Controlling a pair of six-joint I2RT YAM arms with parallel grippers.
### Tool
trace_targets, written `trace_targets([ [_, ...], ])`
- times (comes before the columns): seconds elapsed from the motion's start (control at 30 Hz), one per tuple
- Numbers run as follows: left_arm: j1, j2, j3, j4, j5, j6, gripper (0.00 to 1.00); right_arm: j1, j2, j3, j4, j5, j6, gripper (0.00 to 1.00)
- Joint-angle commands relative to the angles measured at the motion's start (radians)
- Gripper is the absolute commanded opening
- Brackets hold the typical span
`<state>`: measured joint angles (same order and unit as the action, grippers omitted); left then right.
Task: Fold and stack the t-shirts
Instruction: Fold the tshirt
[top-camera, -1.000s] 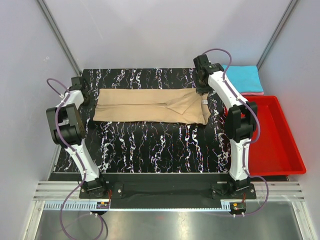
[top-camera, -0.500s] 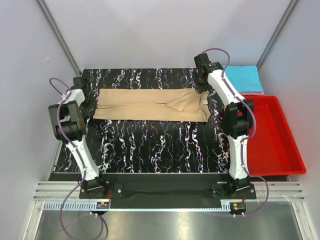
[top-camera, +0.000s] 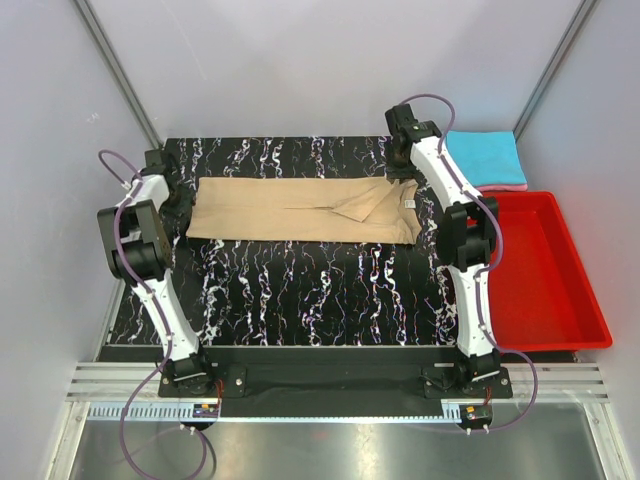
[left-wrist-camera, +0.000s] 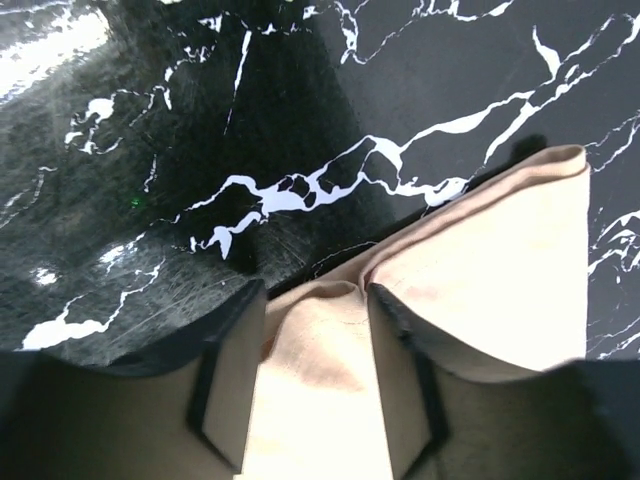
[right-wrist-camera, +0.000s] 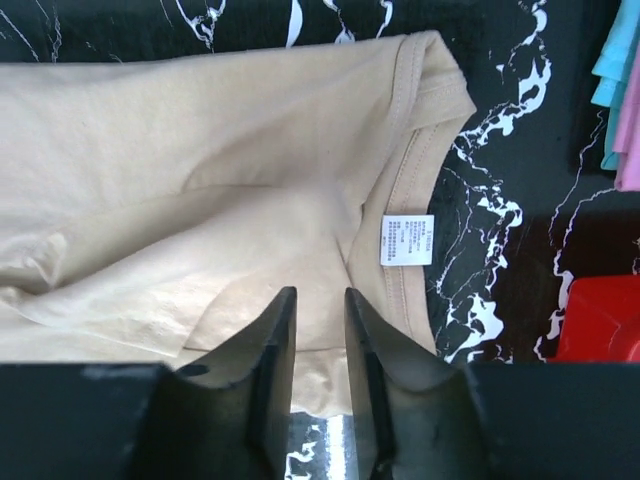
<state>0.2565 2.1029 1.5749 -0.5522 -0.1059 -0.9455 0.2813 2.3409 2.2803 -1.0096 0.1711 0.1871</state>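
During the last second the near edge of the tan t-shirt (top-camera: 300, 210), which had sagged toward 5 o'clock, was drawn up straight. The shirt now lay as a long flat band at 12 o'clock from the middle of the table (top-camera: 300, 290). The left gripper (left-wrist-camera: 315, 300) was opening at its 9 o'clock end. The right gripper (right-wrist-camera: 318, 300), jaws almost together, was empty above the collar end. I judged the lengthwise fold finished. The cross fold remained, and after it the stacking on the cyan t-shirt (top-camera: 485, 155) at 2 o'clock.
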Motion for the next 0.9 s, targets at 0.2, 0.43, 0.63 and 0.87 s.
trace_targets([
  [0.2,-0.026,-0.207,-0.050,0.062,0.030,0.128,0.54,-0.019,-0.073,0.043,-0.072,-0.025,0.173,0.46],
  [0.43,-0.074,-0.222,-0.232,0.192,0.298,0.237,0.49,-0.019,-0.275,-0.369,0.094,-0.165,0.281,0.24],
  [0.63,-0.111,-0.153,-0.222,0.128,0.253,0.244,0.50,-0.019,-0.322,-0.611,0.209,-0.203,0.278,0.22],
  [0.87,-0.111,-0.107,-0.193,-0.041,0.022,0.251,0.51,-0.019,-0.330,-0.801,0.261,-0.027,0.253,0.22],
])
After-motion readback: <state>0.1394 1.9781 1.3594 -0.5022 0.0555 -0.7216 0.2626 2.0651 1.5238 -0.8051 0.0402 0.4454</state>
